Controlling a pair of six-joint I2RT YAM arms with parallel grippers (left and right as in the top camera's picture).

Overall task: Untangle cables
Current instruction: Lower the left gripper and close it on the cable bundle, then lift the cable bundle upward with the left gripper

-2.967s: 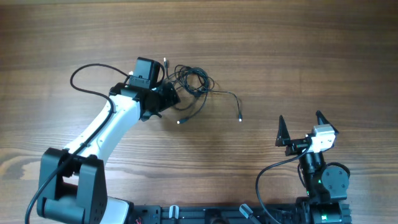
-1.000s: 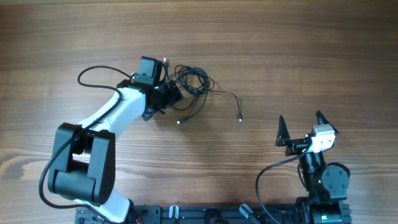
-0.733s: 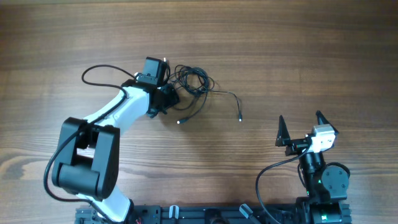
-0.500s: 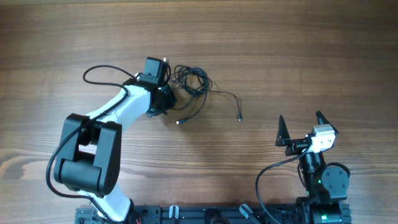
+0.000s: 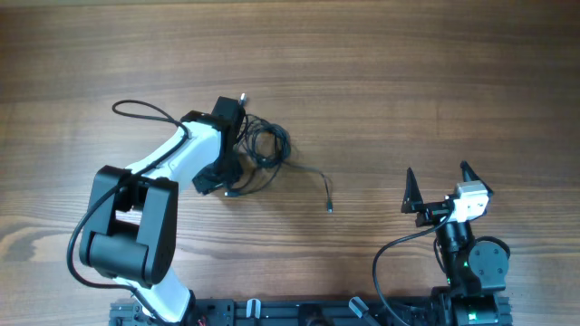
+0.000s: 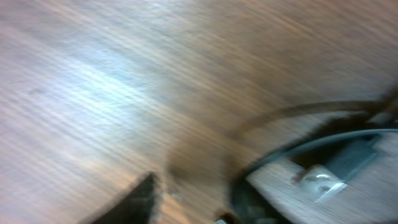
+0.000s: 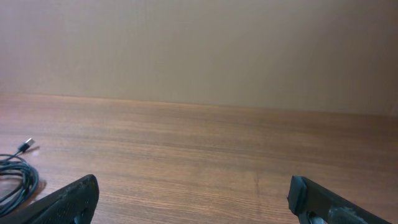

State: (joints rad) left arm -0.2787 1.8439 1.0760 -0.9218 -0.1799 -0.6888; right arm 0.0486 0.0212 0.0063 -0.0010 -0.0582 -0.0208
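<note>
Showing cables whole overhead, blurred plug at left wrist

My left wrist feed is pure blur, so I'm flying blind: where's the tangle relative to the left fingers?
Observer: Overhead, the cables sit bunched right against the left fingers. I can't tell whether any are gripped.
Operator: Any loose end?
Observer: One trails out to the right, its plug lying free on the table.
Operator: And the other side?
Observer: The right fingers are open, empty and well away from the cables.
</note>
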